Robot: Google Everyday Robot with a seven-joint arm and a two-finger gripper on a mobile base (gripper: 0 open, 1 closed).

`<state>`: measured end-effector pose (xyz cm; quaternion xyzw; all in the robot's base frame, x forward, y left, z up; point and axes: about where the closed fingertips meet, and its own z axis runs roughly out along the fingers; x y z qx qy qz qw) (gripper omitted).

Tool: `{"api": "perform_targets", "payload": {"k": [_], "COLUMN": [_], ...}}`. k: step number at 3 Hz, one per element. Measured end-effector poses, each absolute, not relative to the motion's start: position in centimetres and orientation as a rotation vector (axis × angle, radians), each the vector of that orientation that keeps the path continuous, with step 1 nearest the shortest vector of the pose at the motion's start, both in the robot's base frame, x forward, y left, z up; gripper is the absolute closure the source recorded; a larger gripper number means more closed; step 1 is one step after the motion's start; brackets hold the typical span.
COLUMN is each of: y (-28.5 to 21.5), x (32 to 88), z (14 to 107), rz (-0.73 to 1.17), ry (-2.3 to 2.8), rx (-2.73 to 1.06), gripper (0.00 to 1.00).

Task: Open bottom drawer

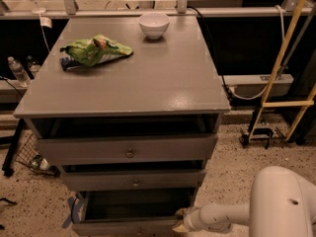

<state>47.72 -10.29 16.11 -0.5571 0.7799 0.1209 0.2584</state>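
The grey cabinet [128, 83] has three drawers. The bottom drawer [128, 225] is pulled out, its dark inside showing, its front at the frame's lower edge; its knob is hard to make out. The middle drawer [132, 181] and top drawer [129, 151] stand slightly out, each with a small round knob. My gripper [179, 222] is at the end of the white arm [222, 216], low on the right, against the bottom drawer's right front corner.
A green chip bag [94, 50] and a white bowl [154, 23] sit on the cabinet top. A yellow frame [286, 63] and black stand [256, 132] are on the right. Water bottles [19, 71] stand at the left. The floor is speckled.
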Motion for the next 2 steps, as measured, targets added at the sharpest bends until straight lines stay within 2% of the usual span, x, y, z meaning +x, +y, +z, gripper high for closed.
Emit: {"api": "perform_targets", "payload": {"k": [2], "y": [-10.7], "x": [45.6], "z": [16.1], "rz": [0.323], "ry": [2.145], "rx": [-1.478], "gripper": [0.99]}}
